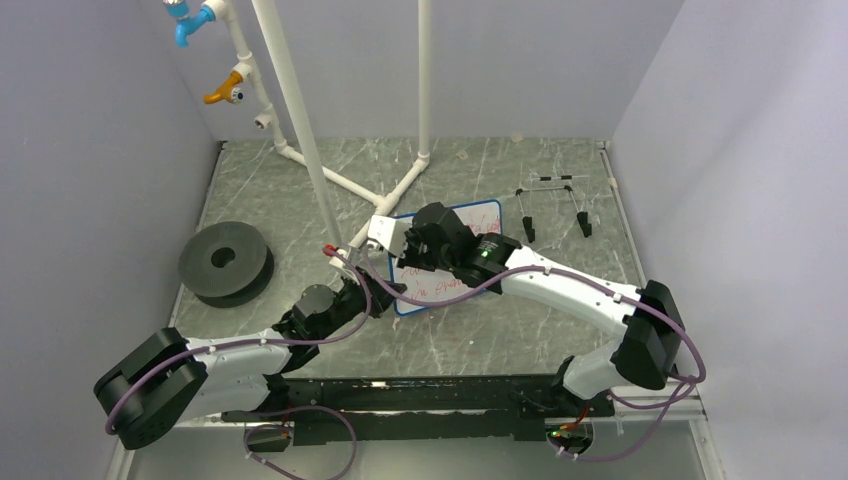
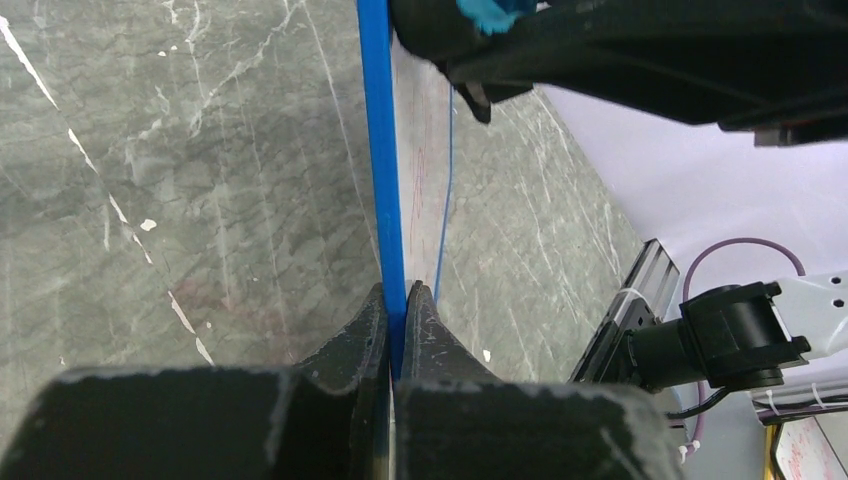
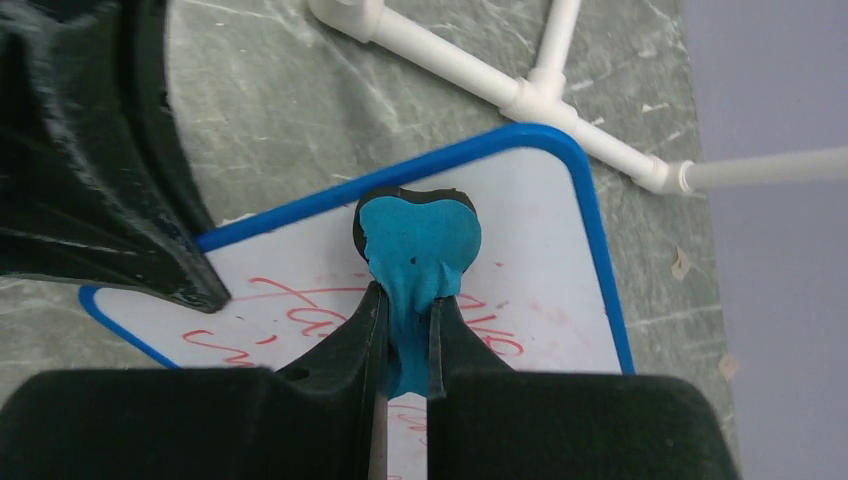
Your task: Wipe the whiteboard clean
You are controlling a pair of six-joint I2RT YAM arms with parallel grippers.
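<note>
Grey-green marbled stone patterns the table (image 1: 300,190), streaked with white veins. Near its middle, set at a slant to the table's edges, is the whiteboard (image 1: 478,218): a thin, flat, glossy white rectangle with a narrow blue rim and rounded corners. Red handwritten lines (image 3: 300,300) cross the half of it nearer the arms, while the far part has faint pink smudges and, toward its right end, more red handwriting. The left gripper (image 2: 395,295) is clamped on the blue rim at the board's near-left edge, its matte black fingers pinching it from both sides. The right gripper (image 3: 407,300) is closed on a rubbery blue eraser (image 3: 418,235) with a lobed outline and a black underside, which sits over the board's surface. White plastic pipe framing (image 1: 300,130) rises just behind the board. A black wire easel stand (image 1: 553,205) sits towards the far right corner, and a thick black disc (image 1: 226,262) with a central hole lies by the left edge.
</note>
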